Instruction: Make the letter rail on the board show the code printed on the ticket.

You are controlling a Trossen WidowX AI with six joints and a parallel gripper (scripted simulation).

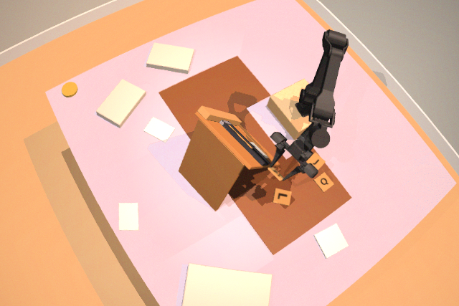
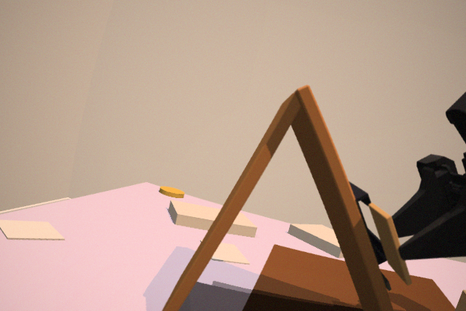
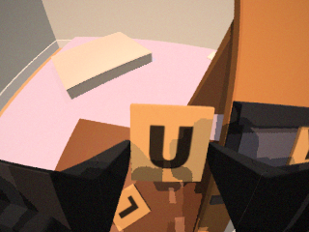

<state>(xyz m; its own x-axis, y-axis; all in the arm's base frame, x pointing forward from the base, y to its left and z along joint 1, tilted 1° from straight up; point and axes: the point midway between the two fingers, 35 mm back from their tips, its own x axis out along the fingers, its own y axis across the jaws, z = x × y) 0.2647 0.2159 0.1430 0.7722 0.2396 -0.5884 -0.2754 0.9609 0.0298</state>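
My gripper (image 1: 277, 173) (image 2: 397, 237) (image 3: 169, 147) is shut on the U tile (image 1: 275, 173) (image 2: 387, 237) (image 3: 188, 118), gripping it by two opposite edges. The U faces the wrist camera upright. The tile is held up off the mat, just beyond the near end of the dark rail (image 1: 242, 143) (image 3: 270, 115) on the leaning board (image 2: 327, 172) (image 3: 275, 53). A gap shows between tile and rail in the wrist view. Part of a tile (image 3: 302, 147) shows inside the rail. The L tile (image 1: 282, 196) (image 3: 131, 208), Q tile (image 1: 323, 181) and J tile (image 1: 315, 160) lie loose. No ticket code is readable.
The board stands on a brown mat (image 1: 276, 233) (image 3: 79, 145). A pale block (image 1: 289, 108) stands beside the arm. Flat blocks (image 1: 170, 57) (image 1: 121, 102) (image 3: 101, 63), white cards (image 1: 159, 129) (image 1: 330, 240) (image 1: 128, 216) and a yellow disc (image 1: 69, 89) (image 2: 171, 191) lie farther out.
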